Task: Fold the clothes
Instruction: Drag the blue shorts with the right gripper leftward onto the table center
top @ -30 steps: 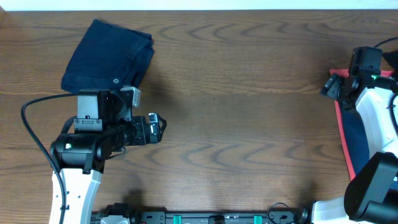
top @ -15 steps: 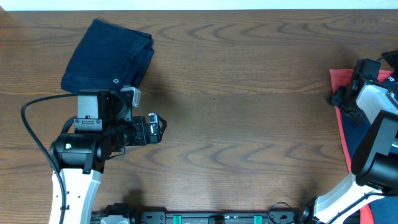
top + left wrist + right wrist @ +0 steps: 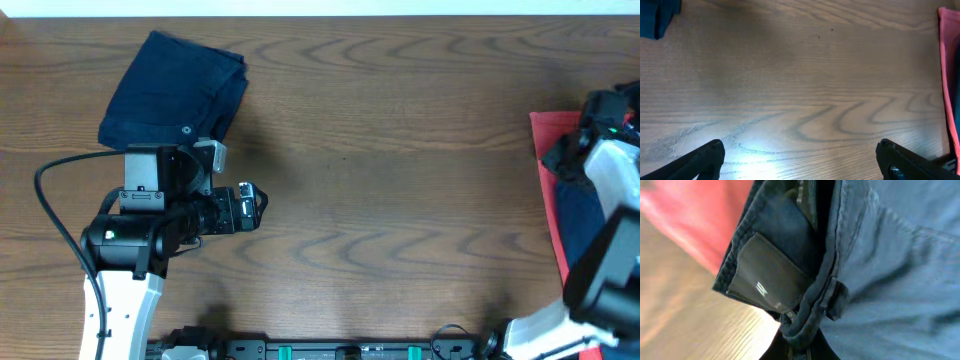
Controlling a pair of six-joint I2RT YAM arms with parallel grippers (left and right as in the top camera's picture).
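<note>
The right gripper (image 3: 790, 349) is clenched on the waistband edge of a dark navy-blue denim garment (image 3: 880, 280). The cloth bunches where it meets the dark fingers at the bottom of the right wrist view. Just above the grip, a black rectangular label (image 3: 772, 280) with a small pale mark lies inside the waistband, and a denim belt loop (image 3: 837, 300) sits beside it. This garment lies on a flat red mat-like surface (image 3: 548, 135), with its gripped edge near that surface's left border. Whether the red surface is a mat or a tray cannot be told.

The left gripper (image 3: 800, 150) is released, its two black fingers spread wide over bare brown wood-grain table (image 3: 400, 150), well apart to the left of the red surface. Nothing is between them.

Farthest left of the red surface, beyond the left arm, a folded dark navy-blue denim garment (image 3: 175, 95) rests flat on the table, with a small silver button showing at its lower edge.
</note>
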